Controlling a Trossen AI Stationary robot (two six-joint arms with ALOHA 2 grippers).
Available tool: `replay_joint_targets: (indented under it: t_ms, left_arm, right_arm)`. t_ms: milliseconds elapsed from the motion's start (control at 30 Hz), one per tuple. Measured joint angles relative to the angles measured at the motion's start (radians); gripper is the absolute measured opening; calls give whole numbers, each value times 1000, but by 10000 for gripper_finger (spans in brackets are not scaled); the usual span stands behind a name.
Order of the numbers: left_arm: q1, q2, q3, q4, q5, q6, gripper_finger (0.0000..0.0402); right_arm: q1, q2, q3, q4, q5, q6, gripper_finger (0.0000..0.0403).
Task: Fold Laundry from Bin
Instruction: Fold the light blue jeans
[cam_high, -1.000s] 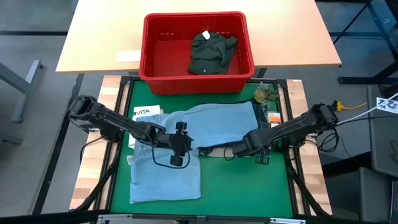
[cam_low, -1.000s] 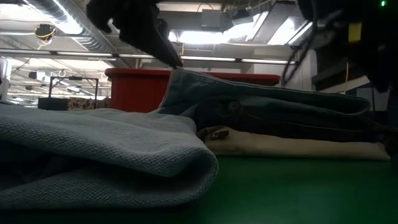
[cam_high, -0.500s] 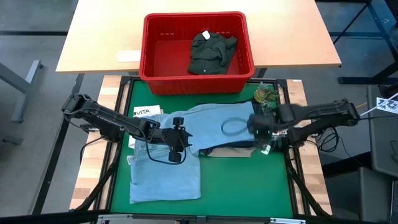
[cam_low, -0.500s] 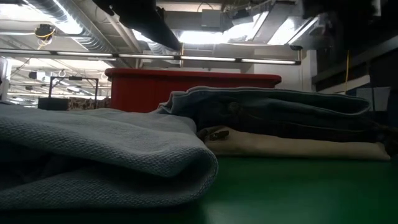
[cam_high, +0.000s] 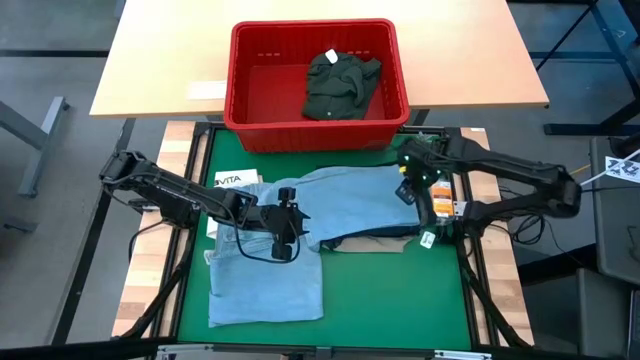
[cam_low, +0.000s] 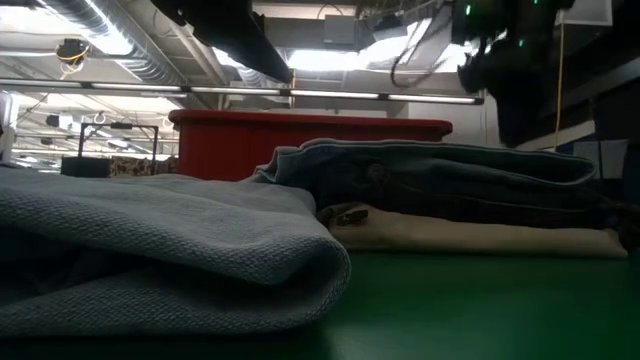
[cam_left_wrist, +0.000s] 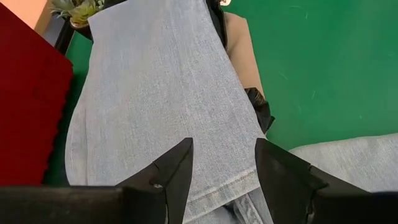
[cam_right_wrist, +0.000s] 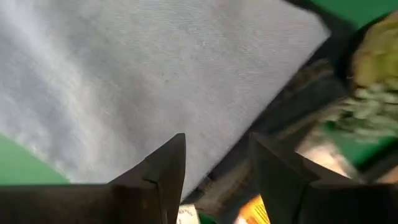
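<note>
Both grippers were released, left gripper (cam_high: 297, 222) over light jeans (cam_high: 350, 198) at table centre, right gripper (cam_high: 409, 168) at 2 o'clock; regrip opposite hems evenly before folding.

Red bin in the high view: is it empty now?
No. The red bin on the wooden table holds one crumpled dark olive-green garment, lying toward its right side.
</note>
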Motion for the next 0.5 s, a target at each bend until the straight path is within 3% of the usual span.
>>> replay_joint_targets:
  t_ms: [133,500]
  left_arm:
    - [0,0,0,0,0,0,167]
    - [0,1,0,0,1,0,167]
  right_arm:
    - [-109,0,-83,93,-106,-7,177]
    - [-235,0,-143,162,-115,-7,177]
